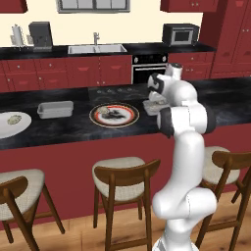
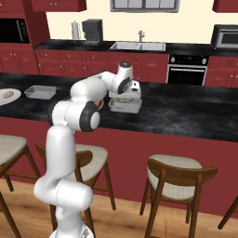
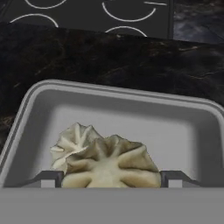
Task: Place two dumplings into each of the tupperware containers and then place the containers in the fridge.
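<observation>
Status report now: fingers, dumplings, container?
Fingers open, either side of front dumpling. Second dumpling behind, both inside container. Other container far left. Nothing in the way.

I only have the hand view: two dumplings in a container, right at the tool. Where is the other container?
Observer: The second container sits on the same counter, to the arm's left, beyond a red-rimmed plate.
Operator: Any dumplings left outside the containers?
Observer: A white plate at the counter's far left carries a pale lump, probably a dumpling. It is too small to count.
</observation>
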You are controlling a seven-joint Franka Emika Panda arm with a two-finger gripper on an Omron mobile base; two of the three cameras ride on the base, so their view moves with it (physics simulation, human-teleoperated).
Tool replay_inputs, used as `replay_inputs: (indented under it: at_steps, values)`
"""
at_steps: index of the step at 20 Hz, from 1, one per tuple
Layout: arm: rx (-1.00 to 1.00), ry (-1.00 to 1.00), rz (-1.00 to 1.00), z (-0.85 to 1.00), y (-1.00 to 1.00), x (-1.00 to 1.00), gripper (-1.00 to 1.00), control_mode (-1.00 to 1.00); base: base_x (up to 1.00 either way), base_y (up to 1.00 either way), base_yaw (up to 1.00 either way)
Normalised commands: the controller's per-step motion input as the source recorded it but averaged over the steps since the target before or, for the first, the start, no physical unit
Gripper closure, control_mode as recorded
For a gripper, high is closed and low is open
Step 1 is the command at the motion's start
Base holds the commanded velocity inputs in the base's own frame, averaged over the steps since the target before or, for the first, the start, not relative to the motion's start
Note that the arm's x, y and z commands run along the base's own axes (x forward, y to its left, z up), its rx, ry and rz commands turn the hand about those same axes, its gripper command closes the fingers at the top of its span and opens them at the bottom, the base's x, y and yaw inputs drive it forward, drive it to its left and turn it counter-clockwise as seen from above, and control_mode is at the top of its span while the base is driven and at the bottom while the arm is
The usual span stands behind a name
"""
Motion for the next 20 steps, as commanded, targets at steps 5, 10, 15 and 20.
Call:
replay_inputs:
  at_steps: [5,10,15,20]
  values:
    - [0.00,0.04,0.00,-0.09,-0.48,0.00,1.00,-1.00,0.00,0.00,0.00]
    - [0.00,0.00,0.00,-0.30,-0.09,0.00,1.00,-1.00,0.00,0.00,0.00]
    - [0.00,0.00,0.00,-0.23,0.00,0.00,1.00,-1.00,0.00,0.00,0.00]
    - [0.00,0.00,0.00,0.00,0.04,-0.04,-1.00,-1.00,0.00,0.00,0.00]
